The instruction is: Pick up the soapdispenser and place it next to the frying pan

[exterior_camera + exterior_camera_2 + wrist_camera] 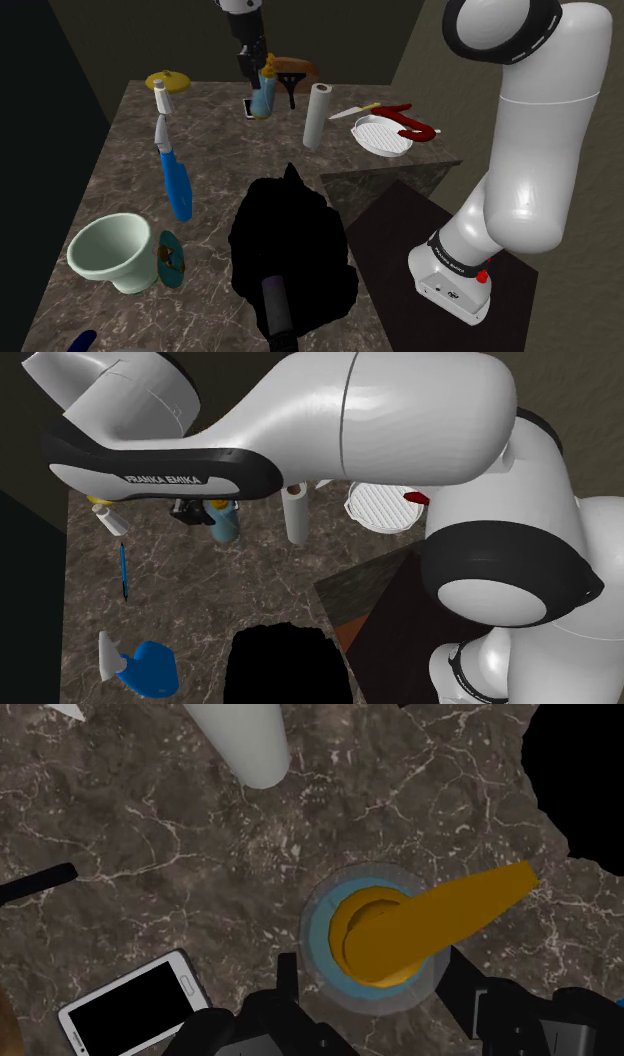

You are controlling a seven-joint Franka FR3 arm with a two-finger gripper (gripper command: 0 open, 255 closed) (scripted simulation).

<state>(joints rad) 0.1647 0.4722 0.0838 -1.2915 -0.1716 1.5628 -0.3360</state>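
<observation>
White arm (535, 130), dark joints (450, 547), black fingers (287, 989)

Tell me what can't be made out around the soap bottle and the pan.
Soap bottle: second exterior view, the arm covers its top.
Pan: same view, the arm hides part of its rim and handle.
Soap bottle's body: wrist view, hidden under its own pump.
Table: shoulder view, a black area blots out part.

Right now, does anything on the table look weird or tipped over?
Yes. A jagged black area cuts into the veined counter near the stand, where nothing is drawn. The blue bottle stands upright.
</observation>
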